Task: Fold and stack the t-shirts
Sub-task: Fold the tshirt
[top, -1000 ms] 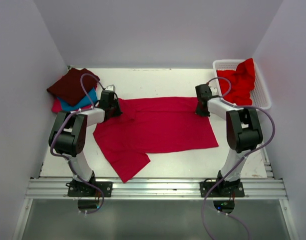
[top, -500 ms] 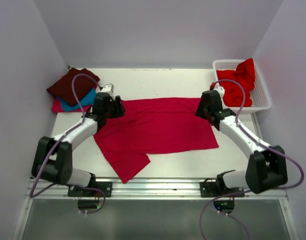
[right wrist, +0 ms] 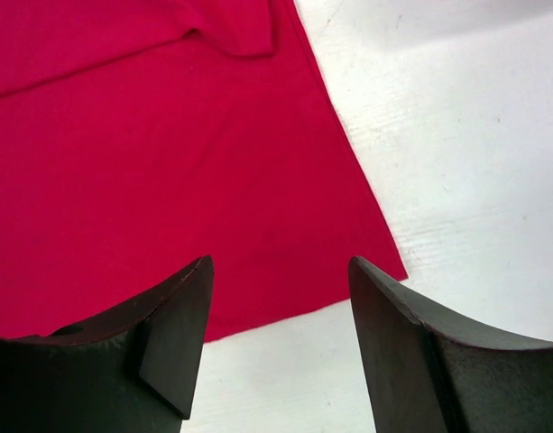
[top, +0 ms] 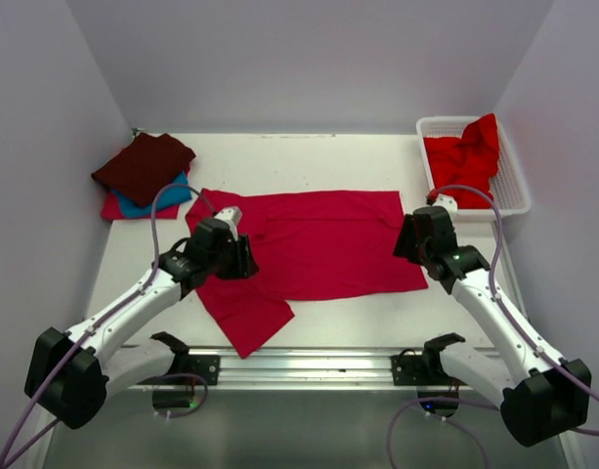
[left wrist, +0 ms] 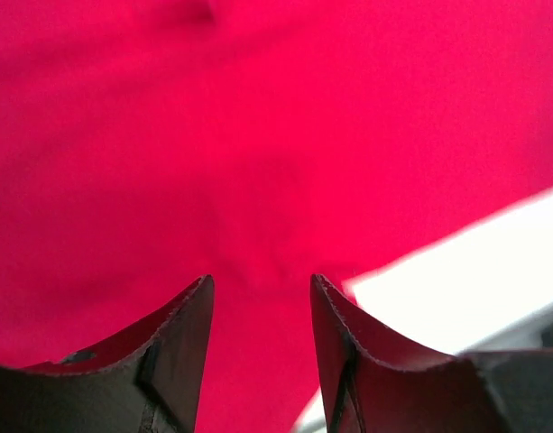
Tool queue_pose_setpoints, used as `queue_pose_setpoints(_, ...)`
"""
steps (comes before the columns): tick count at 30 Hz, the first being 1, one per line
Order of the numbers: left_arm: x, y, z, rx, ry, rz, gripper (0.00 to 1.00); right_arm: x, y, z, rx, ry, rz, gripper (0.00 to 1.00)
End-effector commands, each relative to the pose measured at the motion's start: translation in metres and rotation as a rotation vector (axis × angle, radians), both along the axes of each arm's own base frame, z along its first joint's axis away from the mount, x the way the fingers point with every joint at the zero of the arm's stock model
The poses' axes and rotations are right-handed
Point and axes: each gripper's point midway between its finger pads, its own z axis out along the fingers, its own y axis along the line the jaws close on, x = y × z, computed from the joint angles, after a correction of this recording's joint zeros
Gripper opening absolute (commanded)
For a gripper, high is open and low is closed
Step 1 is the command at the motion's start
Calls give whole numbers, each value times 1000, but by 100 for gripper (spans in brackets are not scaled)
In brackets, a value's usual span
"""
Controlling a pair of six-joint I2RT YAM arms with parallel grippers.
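- Top view: the crimson-pink shirt [top: 319,244] lies spread at the middle of the surface [top: 309,161]. Its body is fairly flat, with one part trailing off toward 7 o'clock, near the front edge.
- At 10 o'clock three folded pieces are stacked: a dark maroon shirt [top: 143,166] on top, a teal shirt [top: 170,195] under it, and a pink-red shirt [top: 116,207] at the bottom.
- At 2 o'clock a white basket [top: 515,176] holds a crumpled bright red shirt [top: 465,161].
- The left pincer [top: 242,256] hangs over the spread shirt's left part and the right pincer [top: 408,237] over its right edge. From here I cannot tell how wide either one stands.
- Left wrist view: the left pincer [left wrist: 260,281] has a moderate gap and holds nothing. Crimson cloth [left wrist: 258,135] fills nearly the whole view beneath it, with bare surface [left wrist: 474,271] showing at 4 o'clock.
- Right wrist view: the right pincer [right wrist: 280,263] stands wide and empty above the shirt's corner area. The hem runs away toward 12 o'clock, the corner sits at 4 o'clock, and there is white surface [right wrist: 456,135] beyond it.
- Progress, as I judge it: three shirts look folded and stacked. The crimson one is laid out but not yet folded, with neither pincer gripping it. The red one in the basket looks untouched. So roughly two folds and two placements remain.
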Motion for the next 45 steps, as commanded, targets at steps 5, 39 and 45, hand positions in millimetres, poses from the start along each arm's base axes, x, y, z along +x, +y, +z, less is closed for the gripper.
queue_pose_setpoints(5,-116,-12,-17,-16,335,-115,51,-23,-2,0,19,28,3,67)
queue_pose_setpoints(39,-193,3,-86,598,485,-397,57,-26,13,-8,77,40,66,73)
queue_pose_setpoints(45,-184,-24,-95,552,458,-418,57,-27,13,-8,81,39,64,73)
